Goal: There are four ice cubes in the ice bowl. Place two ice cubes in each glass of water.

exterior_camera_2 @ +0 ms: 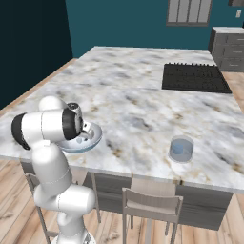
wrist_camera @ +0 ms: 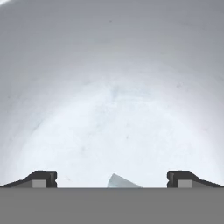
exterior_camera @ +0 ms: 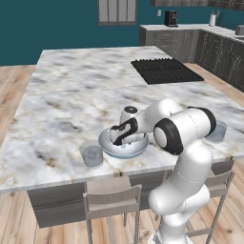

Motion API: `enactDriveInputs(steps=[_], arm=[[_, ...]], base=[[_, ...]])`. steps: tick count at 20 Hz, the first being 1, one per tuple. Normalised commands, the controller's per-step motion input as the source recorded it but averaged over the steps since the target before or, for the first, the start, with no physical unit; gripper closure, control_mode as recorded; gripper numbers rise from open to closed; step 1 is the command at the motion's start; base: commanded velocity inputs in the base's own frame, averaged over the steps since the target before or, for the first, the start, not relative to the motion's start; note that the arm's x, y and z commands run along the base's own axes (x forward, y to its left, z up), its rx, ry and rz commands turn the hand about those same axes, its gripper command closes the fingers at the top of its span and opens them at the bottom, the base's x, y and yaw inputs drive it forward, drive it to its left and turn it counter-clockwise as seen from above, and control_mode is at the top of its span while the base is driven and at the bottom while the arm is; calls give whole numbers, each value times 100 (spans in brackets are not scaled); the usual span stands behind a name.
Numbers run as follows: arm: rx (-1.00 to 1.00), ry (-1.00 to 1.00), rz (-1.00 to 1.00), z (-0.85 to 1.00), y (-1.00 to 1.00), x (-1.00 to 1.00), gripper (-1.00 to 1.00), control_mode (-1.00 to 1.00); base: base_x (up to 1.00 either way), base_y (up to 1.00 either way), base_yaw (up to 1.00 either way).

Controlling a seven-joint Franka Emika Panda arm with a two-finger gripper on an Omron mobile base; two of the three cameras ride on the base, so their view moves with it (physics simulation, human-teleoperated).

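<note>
Right, gripper (wrist_camera: 112,179) is down inside the smooth, pale glassy bowl (exterior_camera: 106,145), fingers wide apart. One ice cube (wrist_camera: 121,181) pokes up btwn them, mostly cut off. Round clear glass (exterior_camera: 91,155) just left of bowl.

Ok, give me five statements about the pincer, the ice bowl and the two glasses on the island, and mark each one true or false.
1. The pincer is down inside the ice bowl. True.
2. The pincer's fingertips are pressed shut on an ice cube. False: they stand wide apart, with an ice cube lying between them, ungripped.
3. One glass of water stands left of the bowl in the left base view. True.
4. The other glass is lying tipped over on the cooktop. False: it stands upright on the marble counter, well short of the cooktop.
5. The bowl sits near the counter's front edge. True.
</note>
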Motion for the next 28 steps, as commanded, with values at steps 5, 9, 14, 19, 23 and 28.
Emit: enactDriveInputs(steps=[5,9,14,19,23,28], arm=[[0,1,-6,-14,12,9,-100,-100],[0,0,-8,-8,0,14,-100,-100],[0,2,-15,-3,0,2,-100,-100],[0,7,-13,-14,0,0,-100,-100],[0,7,-11,-20,0,-4,100,-100],[0,5,-6,-24,0,-35,100,-100]], base=[[0,0,0],[0,0,0],[0,0,0],[0,0,0],[0,0,0],[0,0,0]])
